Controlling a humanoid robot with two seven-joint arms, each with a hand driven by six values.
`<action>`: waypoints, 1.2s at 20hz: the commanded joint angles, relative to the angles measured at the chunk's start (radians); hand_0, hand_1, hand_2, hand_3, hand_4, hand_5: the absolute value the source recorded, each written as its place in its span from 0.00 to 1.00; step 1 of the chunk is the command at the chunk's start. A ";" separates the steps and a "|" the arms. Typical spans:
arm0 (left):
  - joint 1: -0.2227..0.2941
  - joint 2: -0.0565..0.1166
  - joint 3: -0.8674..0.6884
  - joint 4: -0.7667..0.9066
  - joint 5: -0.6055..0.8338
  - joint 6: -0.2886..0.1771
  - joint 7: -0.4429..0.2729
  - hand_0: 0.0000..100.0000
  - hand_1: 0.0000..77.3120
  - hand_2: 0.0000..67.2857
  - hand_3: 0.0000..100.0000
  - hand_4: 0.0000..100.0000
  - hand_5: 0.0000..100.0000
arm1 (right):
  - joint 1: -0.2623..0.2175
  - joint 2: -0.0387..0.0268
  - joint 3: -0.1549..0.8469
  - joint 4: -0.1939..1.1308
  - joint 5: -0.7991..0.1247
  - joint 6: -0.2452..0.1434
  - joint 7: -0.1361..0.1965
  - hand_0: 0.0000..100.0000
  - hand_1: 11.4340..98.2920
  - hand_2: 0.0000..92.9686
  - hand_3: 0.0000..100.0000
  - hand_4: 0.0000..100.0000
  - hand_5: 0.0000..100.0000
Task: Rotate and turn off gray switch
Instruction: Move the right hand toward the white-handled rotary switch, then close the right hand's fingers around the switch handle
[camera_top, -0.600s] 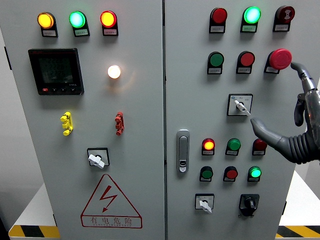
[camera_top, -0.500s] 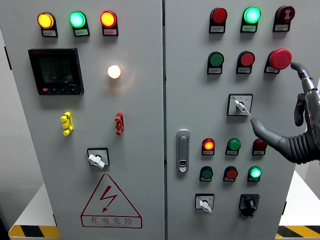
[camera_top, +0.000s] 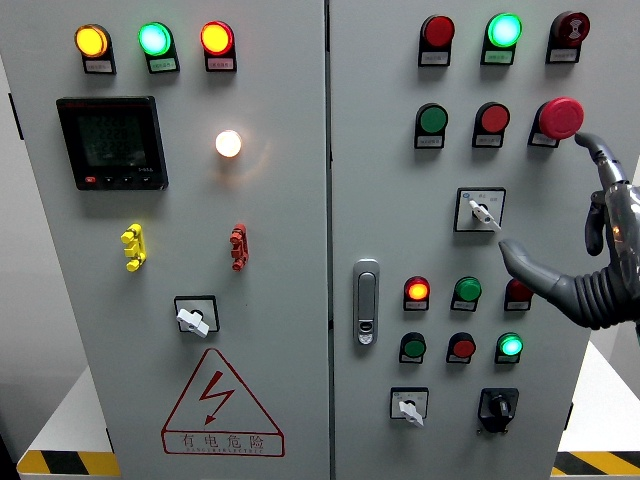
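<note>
- One hand shows — the right hand (camera_top: 590, 240), thumb and index finger extended, grasping nothing.
- Gray switch (camera_top: 481, 211) lies at ten o'clock from the thumb tip, its lever pointing toward four o'clock.

Views supplied: one, head view only.
Position: mounted on the robot's head, at about mid-panel height.
Facing: square-on to the control cabinet (camera_top: 330, 250).
Proximity: close; the frame is filled by both cabinet doors.
Overlap: none, as no second view is provided.
</note>
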 joint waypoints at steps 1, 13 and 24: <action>0.000 0.000 0.000 0.000 0.000 0.000 0.000 0.88 0.00 0.20 0.19 0.08 0.11 | 0.001 -0.0002 0.000 -0.010 0.000 0.001 -0.002 0.00 0.37 0.24 1.00 0.99 1.00; 0.000 0.000 0.000 0.000 0.000 0.000 0.000 0.88 0.00 0.20 0.19 0.08 0.11 | 0.044 -0.0017 -0.012 -0.090 0.003 0.001 -0.031 0.00 0.34 0.66 1.00 1.00 1.00; 0.000 -0.001 0.000 0.000 0.000 0.000 0.000 0.88 0.00 0.20 0.19 0.08 0.11 | 0.101 -0.0017 -0.025 -0.193 0.003 -0.005 -0.033 0.00 0.31 0.72 0.99 1.00 1.00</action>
